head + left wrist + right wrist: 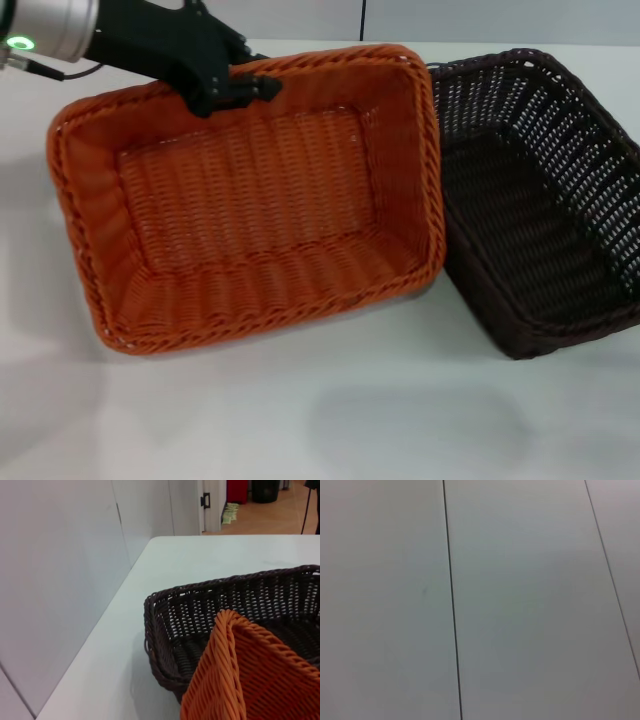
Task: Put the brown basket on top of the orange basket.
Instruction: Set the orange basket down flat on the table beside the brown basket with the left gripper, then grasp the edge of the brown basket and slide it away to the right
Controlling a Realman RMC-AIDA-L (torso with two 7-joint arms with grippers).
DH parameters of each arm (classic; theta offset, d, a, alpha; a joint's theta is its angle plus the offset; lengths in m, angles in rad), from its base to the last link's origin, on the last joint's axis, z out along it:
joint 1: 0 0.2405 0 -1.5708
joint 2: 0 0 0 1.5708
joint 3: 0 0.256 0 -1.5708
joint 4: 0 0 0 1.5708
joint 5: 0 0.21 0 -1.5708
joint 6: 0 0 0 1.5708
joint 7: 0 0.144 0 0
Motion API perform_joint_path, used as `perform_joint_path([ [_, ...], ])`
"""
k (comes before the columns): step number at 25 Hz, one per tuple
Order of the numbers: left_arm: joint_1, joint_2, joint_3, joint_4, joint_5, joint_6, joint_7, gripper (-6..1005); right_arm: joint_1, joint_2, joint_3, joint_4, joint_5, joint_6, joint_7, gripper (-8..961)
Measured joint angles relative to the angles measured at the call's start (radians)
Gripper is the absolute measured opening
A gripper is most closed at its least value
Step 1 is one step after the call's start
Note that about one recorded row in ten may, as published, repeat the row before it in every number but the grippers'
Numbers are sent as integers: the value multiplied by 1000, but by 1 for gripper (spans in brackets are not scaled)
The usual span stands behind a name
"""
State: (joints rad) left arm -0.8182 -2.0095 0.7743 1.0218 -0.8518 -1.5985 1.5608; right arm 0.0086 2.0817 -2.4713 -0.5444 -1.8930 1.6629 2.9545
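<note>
Left hand [232, 88] sits at the far rim of the bright orange rectangular woven basket [250, 200], black fingers pressed together on the braided edge, pinching it. That basket looks tilted and lifted, its right rim overlapping the far-left part of the dark brown open-weave wicker basket [545, 200], which lies flat on the white tabletop [330, 420] directly to the right of the hand. The left wrist view shows an orange corner [235, 675] riding above the brown rim [210, 587]. The orange basket runs long axis left to right, the brown one front to back, both slightly skewed. So the pictures show orange going down beside brown. Right hand is out of sight; its wrist camera sees only pale wall panels [520, 600].
</note>
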Motion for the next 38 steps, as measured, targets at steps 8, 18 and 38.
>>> perform_joint_path([
  [8,-32,-28,53,-31,41,88,-24,170,1,-2,0,0,0,-2,0,834],
  [18,-31,-26,62,10,56,121,-30,460,0,-1,0,0,0,-2,0,835],
  [38,345,-51,484,331,-389,1446,157,738,-1,-1,-3,1,3,-4,0,834],
])
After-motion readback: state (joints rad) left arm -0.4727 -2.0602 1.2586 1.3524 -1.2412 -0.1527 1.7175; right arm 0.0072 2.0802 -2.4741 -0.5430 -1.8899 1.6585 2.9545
